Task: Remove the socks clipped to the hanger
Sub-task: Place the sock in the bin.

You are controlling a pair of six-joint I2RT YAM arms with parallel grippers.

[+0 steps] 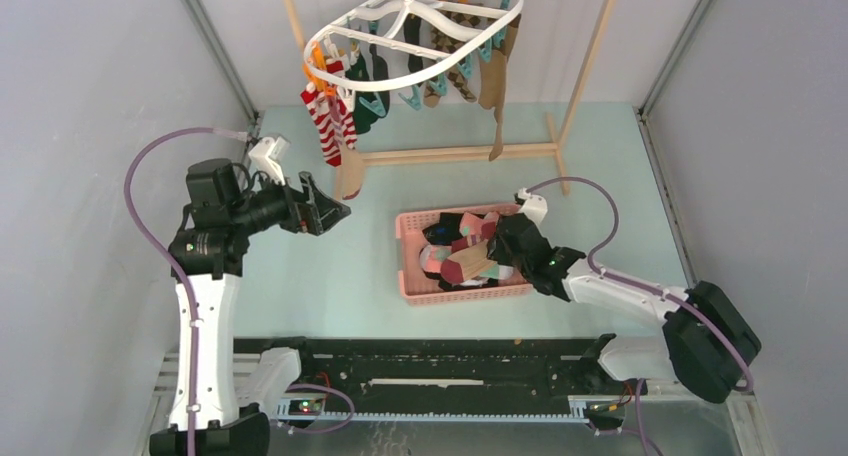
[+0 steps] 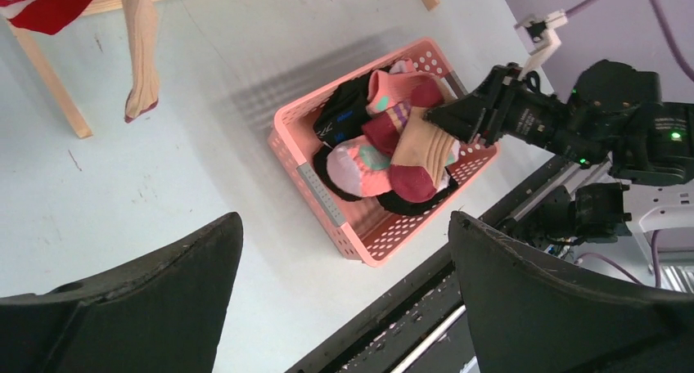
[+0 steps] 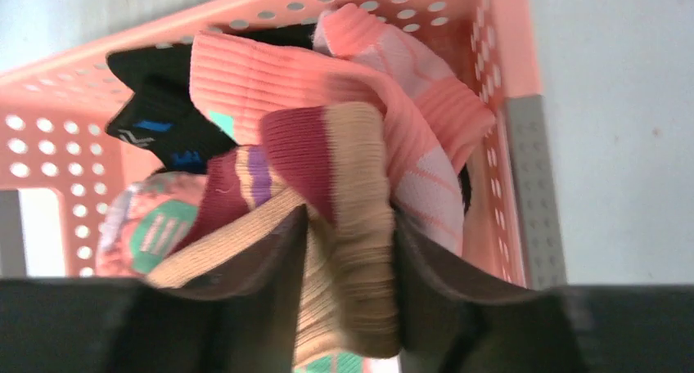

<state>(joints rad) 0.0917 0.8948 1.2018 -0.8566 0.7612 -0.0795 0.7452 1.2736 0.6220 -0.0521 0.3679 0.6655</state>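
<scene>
The right gripper (image 3: 348, 226) reaches into the pink basket (image 1: 466, 295), its jaws partly parted either side of a tan sock (image 3: 358, 177); whether they pinch it or have let go, I cannot tell. Some six or seven socks lie heaped in that one basket, so the job looks perhaps a third done. To the basket's left the left gripper (image 2: 345, 222) is spread wide and carries nothing. Beyond the basket, the single white hanger (image 1: 345, 21) holds roughly ten clipped socks (image 1: 325, 126): striped, green, black, argyle and tan, overlapping too much for an exact count.
</scene>
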